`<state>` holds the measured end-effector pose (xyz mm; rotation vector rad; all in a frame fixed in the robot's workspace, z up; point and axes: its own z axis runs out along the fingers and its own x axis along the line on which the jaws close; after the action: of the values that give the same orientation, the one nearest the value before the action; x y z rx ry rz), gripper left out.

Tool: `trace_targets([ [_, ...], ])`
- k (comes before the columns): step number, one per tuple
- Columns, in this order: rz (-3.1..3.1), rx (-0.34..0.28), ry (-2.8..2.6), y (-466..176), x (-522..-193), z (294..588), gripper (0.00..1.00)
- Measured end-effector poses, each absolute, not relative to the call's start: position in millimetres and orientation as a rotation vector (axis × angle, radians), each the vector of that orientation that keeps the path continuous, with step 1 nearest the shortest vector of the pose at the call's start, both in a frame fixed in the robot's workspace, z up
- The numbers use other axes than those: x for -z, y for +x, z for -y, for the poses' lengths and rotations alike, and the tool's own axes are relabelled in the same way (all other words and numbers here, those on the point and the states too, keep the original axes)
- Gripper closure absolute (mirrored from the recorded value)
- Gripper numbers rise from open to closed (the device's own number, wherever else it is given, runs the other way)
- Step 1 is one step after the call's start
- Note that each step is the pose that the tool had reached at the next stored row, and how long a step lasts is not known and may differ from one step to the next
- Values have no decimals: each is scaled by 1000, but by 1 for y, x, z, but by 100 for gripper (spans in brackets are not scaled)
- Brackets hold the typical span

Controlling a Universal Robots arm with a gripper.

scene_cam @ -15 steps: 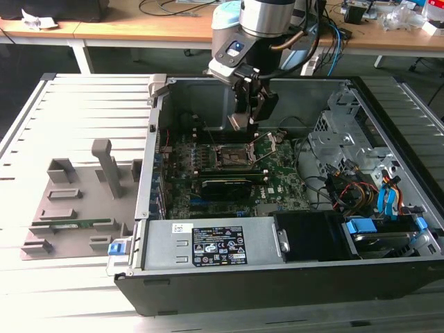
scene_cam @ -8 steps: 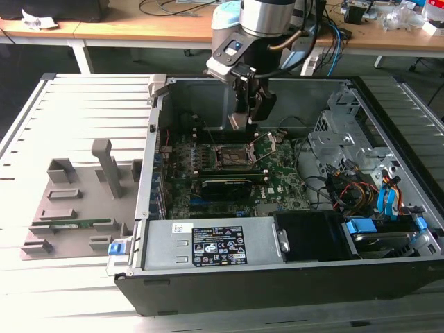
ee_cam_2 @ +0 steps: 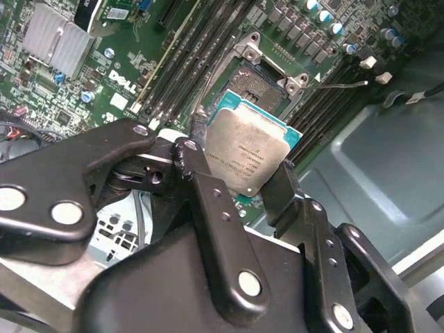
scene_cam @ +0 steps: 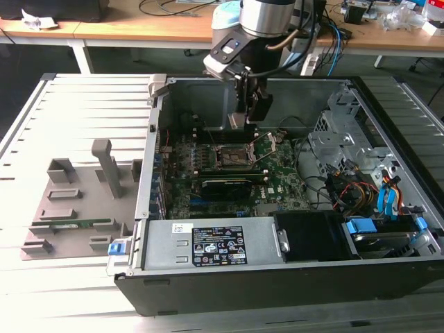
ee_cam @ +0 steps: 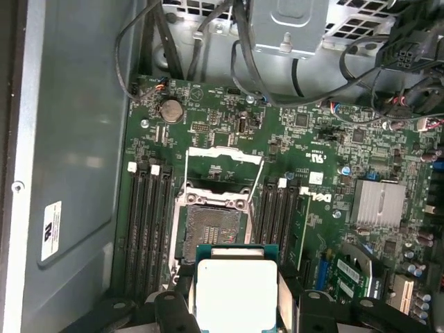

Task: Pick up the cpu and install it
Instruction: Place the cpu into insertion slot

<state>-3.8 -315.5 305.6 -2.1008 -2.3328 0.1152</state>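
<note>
Aloft, cpu (ee_cam: 236,295) above open socket frame (ee_cam: 210,229)

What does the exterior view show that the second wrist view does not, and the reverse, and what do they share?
The exterior view adds the whole open computer case, the grey tray at the exterior view's left, and the arm. The second wrist view adds a close look at the gripper shut on the silvery chip. Both show the green board and its open socket.
</note>
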Motion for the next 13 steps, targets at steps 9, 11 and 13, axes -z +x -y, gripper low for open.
trace_targets([
  [9,2281,-118,-2156,-4,-306,315,45],
  [11,2271,-91,-2146,-4,-306,315,45],
  [13,2267,-82,-2142,-4,-306,315,45],
])
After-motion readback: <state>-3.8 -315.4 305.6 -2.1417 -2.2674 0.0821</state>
